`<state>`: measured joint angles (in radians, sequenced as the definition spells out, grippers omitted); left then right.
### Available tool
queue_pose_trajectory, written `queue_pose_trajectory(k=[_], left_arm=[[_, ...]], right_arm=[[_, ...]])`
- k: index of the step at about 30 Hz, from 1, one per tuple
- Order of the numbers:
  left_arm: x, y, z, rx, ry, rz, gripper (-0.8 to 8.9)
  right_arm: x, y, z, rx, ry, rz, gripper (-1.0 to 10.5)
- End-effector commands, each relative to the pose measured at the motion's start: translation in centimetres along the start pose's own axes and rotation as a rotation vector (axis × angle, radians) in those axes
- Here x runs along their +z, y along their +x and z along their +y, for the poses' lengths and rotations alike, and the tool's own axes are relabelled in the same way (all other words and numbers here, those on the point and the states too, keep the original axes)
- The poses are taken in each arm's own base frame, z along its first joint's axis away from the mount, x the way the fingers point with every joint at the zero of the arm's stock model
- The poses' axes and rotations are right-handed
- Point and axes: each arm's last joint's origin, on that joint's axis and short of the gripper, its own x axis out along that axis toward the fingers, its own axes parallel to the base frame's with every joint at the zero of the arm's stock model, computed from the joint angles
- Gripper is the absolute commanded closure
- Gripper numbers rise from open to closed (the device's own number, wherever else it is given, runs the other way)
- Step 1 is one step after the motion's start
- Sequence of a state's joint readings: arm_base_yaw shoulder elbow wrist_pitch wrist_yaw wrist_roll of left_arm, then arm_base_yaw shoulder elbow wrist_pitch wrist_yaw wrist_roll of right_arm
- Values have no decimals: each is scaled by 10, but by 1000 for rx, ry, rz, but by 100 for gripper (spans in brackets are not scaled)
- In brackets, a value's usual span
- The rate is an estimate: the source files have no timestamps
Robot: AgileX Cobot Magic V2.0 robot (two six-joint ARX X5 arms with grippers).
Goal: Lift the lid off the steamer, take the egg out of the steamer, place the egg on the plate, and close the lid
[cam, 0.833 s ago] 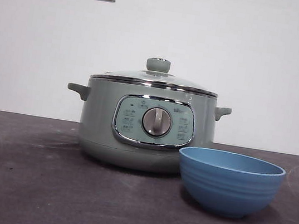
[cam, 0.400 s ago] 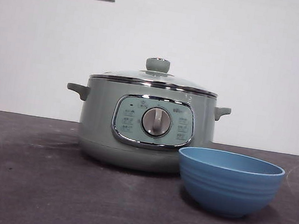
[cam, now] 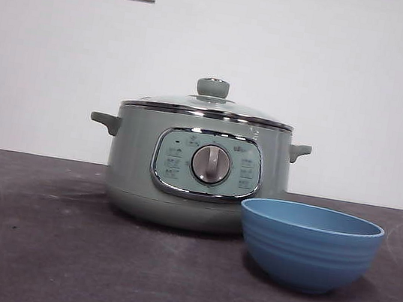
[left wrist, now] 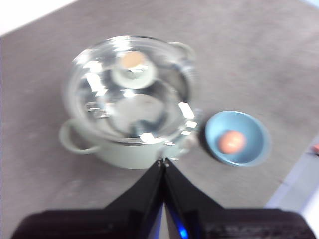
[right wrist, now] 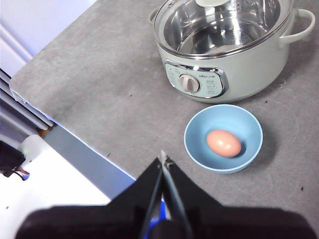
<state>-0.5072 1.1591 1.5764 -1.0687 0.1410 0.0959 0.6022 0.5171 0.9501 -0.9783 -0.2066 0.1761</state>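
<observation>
On the grey table point(cam: 35, 248) nothing has shifted over the last second: the lid point(cam: 209, 107) sits square on the steamer point(cam: 198, 173), and I see no arm in the front view. From above, the egg point(right wrist: 224, 143) lies in the blue bowl point(right wrist: 223, 138) that serves as the plate, so I judge the task done apart from parking the arms. My left gripper point(left wrist: 163, 162) hangs high above the steamer's near side, jaws pressed together and empty; my right gripper point(right wrist: 162, 159) is likewise pinched shut on nothing, high over bare table just off the bowl. The bowl stands just beside the steamer's front, apart from it. The table edge point(right wrist: 75, 134) runs close under the right arm, so I would retreat upward, not outward. Above the pot the space is free.
</observation>
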Motion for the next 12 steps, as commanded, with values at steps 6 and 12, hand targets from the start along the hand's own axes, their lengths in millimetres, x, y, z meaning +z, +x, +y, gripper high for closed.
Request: queue_pose_trajectory(k=[6, 12], left_arm=[[4, -33, 37, 220, -16, -246, 817], [-32, -55, 48, 336, 39, -548, 817]], right_arm=[[1, -1, 0, -1, -3, -6, 946], [1, -1, 0, 0, -3, -6, 946]])
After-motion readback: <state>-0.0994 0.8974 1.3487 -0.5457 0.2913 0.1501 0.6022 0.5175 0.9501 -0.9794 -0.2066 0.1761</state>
